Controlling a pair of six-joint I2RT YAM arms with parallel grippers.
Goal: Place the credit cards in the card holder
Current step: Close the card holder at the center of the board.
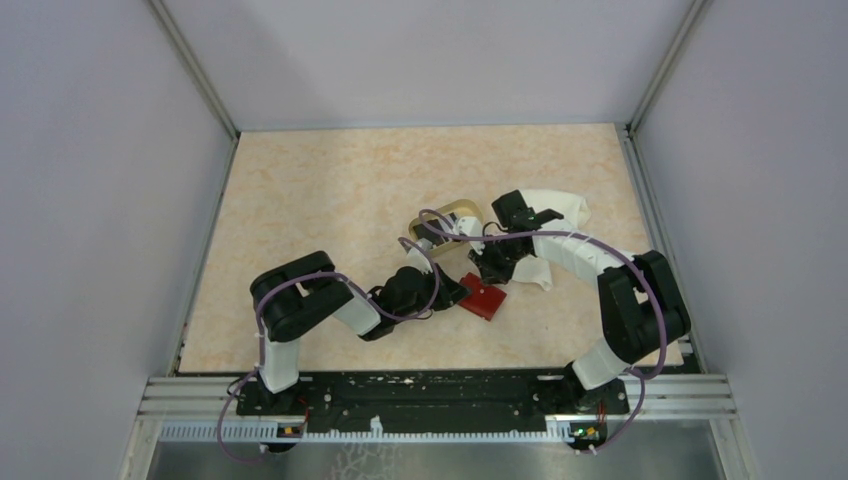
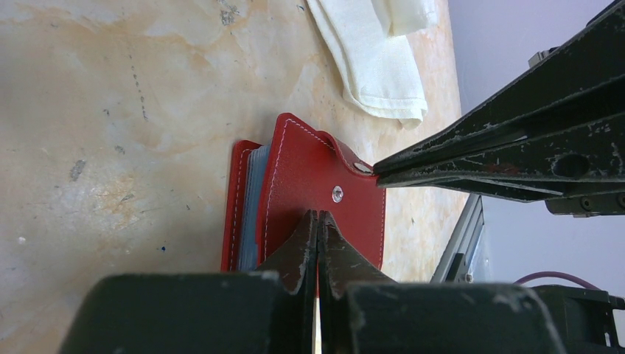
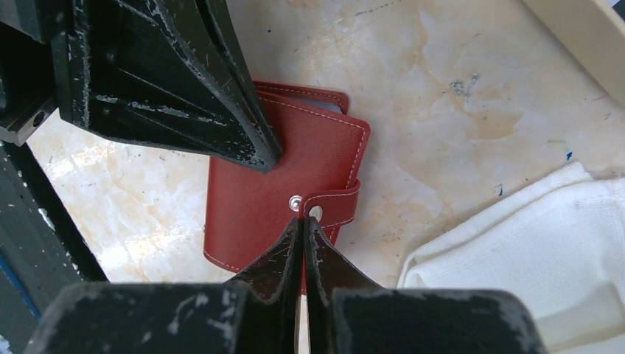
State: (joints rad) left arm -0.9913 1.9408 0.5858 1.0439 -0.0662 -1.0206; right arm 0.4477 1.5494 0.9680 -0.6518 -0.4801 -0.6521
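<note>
The red card holder (image 1: 484, 297) (image 2: 324, 184) (image 3: 280, 184) lies folded over on the table between both arms. Thin bluish edges (image 2: 254, 199) show between its covers; I cannot tell whether these are credit cards. No loose credit cards are in view. My left gripper (image 1: 462, 292) (image 2: 318, 215) is shut, its tips resting on the top cover just below the snap stud (image 2: 337, 194). My right gripper (image 1: 487, 275) (image 3: 304, 221) is shut too, its tips at the strap (image 3: 332, 206) where it wraps over the holder's edge. Nothing shows between either pair of fingers.
A white cloth (image 1: 555, 240) (image 2: 376, 59) (image 3: 531, 251) lies crumpled just right of the holder, under the right arm. A tan oval tray (image 1: 440, 215) sits behind the grippers. The metal rail (image 2: 457, 243) runs along the table's near edge.
</note>
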